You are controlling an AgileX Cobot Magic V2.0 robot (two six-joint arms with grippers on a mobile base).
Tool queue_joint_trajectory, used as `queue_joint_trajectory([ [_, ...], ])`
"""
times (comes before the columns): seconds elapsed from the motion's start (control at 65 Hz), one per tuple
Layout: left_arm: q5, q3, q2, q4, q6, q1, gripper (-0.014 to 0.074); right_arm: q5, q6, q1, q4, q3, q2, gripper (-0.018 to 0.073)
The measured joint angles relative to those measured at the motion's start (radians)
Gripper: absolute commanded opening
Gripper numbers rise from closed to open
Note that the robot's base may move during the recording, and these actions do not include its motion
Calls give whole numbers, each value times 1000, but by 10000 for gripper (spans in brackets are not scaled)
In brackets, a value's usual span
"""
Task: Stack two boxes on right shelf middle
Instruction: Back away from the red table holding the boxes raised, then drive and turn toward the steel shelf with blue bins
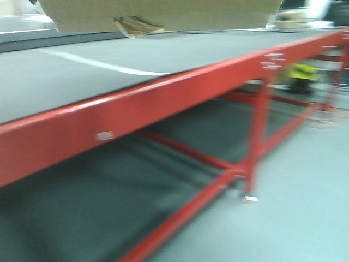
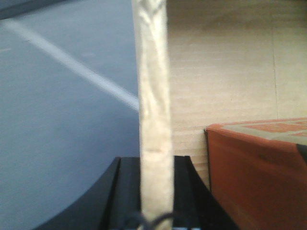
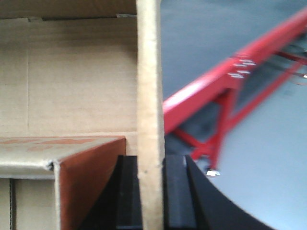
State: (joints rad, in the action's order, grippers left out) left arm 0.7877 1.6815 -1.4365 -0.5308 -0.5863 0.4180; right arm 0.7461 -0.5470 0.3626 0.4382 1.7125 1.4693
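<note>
While the left fingers (image 2: pixel 127 196) and the right fingers (image 3: pixel 128 196) each pinch a wall of the brown box (image 1: pixel 163 13), keep it level and go slow over the bench (image 1: pixel 136 106).

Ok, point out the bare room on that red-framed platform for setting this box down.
Free: the grey mat between the red front rail and the white stripe, and again behind the stripe, under the held box. Crowded: the far right end, where blurred items show, and inside the box, where a red-printed carton lies.
</note>
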Motion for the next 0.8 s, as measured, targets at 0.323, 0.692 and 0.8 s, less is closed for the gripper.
queue_joint_trajectory([
  [0.323,0,0,0,0,0,0,-111,0,0,0,2,0,0,-153],
  [0.692,0,0,0,0,0,0,-111,0,0,0,2,0,0,-153],
  [0.8,0,0,0,0,0,0,-111,0,0,0,2,0,0,-153],
])
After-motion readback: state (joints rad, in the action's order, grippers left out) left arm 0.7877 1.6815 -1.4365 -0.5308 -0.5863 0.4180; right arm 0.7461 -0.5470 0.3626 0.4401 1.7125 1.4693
